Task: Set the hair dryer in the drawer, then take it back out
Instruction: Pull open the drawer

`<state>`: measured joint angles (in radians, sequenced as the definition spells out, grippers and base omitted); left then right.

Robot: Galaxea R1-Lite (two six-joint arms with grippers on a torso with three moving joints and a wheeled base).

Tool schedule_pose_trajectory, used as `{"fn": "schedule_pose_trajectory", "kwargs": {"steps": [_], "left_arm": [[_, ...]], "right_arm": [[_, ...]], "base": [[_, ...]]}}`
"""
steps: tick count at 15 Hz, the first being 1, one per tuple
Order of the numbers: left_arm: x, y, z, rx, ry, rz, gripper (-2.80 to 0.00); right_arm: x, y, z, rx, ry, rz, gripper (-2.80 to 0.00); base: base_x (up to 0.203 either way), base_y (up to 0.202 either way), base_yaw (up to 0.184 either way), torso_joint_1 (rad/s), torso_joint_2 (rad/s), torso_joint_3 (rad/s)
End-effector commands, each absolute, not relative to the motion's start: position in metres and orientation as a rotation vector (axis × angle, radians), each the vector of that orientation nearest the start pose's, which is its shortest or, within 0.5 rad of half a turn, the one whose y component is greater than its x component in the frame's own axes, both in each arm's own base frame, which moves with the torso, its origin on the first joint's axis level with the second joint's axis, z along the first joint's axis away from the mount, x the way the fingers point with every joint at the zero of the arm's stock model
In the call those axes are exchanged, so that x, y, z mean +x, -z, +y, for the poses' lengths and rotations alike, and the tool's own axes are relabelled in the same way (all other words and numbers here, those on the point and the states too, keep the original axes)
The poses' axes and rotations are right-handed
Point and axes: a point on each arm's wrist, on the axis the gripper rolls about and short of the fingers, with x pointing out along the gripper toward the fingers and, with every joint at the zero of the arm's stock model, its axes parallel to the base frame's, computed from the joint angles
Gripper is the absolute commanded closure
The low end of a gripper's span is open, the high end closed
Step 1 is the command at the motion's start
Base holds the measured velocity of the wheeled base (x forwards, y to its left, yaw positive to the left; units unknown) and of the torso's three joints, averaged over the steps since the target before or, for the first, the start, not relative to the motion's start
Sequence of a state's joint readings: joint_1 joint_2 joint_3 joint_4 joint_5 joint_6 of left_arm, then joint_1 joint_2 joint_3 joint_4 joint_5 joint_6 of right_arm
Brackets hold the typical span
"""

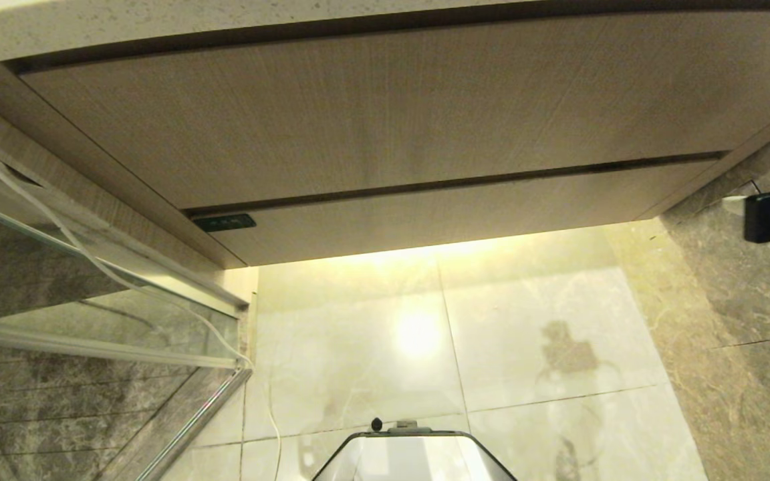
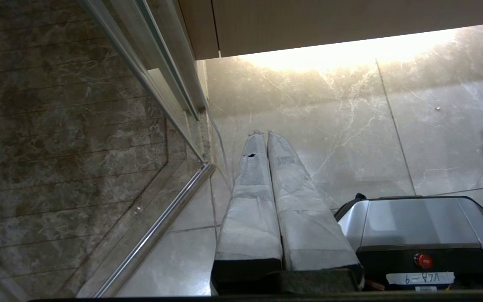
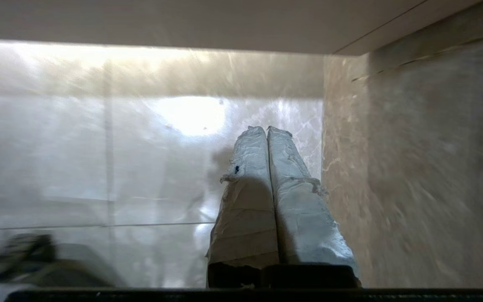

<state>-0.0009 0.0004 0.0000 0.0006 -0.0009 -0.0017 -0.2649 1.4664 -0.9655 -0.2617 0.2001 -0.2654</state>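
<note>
Left of the closed drawer (image 1: 452, 214) runs a glass shower door (image 1: 91, 294). The left gripper (image 2: 262, 136) hangs over the floor (image 2: 350, 126) below the drawer, fingers clenched, empty. The right gripper (image 3: 264, 130), likewise clenched and empty, hangs beside the right-hand wall (image 3: 413, 167). No hair dryer shows.

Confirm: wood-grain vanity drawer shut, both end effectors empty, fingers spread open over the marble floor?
One thing is wrong: the fingers are not spread. The wrist views show the left end effector and right end effector shut and empty above the pale marble floor. The head view shows the light wood-grain vanity drawer closed.
</note>
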Motion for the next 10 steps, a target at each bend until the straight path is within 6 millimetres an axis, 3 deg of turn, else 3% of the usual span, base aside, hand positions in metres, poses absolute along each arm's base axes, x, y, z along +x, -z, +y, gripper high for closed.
{"fn": "schedule_pose_trajectory", "kwargs": {"steps": [1,3,4,6,7,10], "left_arm": [[-0.023,-0.075,0.000,-0.002,0.003,0.000,0.00],[-0.023,-0.075,0.000,-0.002,0.002,0.000,0.00],[-0.023,-0.075,0.000,-0.002,0.002,0.000,0.00],[-0.023,-0.075,0.000,-0.002,0.002,0.000,0.00],[-0.023,-0.075,0.000,-0.002,0.002,0.000,0.00],[-0.023,-0.075,0.000,-0.002,0.002,0.000,0.00]], "right_arm": [[0.087,-0.284,-0.012,-0.247,-0.006,-0.064,0.00],[0.014,-0.232,0.002,-0.227,-0.044,-0.148,0.00],[-0.006,-0.197,0.004,-0.208,-0.067,-0.154,0.00],[-0.018,-0.129,0.002,-0.167,-0.119,-0.088,0.00],[-0.019,-0.111,0.001,-0.151,-0.142,-0.059,0.00],[-0.019,-0.104,0.000,-0.137,-0.143,-0.040,0.00]], "base": [[0.000,0.000,0.000,0.000,0.00,0.000],[0.000,0.000,0.000,0.000,0.00,0.000],[0.000,0.000,0.000,0.000,0.00,0.000],[0.000,0.000,0.000,0.000,0.00,0.000],[0.000,0.000,0.000,0.000,0.00,0.000],[0.000,0.000,0.000,0.000,0.00,0.000]]}}
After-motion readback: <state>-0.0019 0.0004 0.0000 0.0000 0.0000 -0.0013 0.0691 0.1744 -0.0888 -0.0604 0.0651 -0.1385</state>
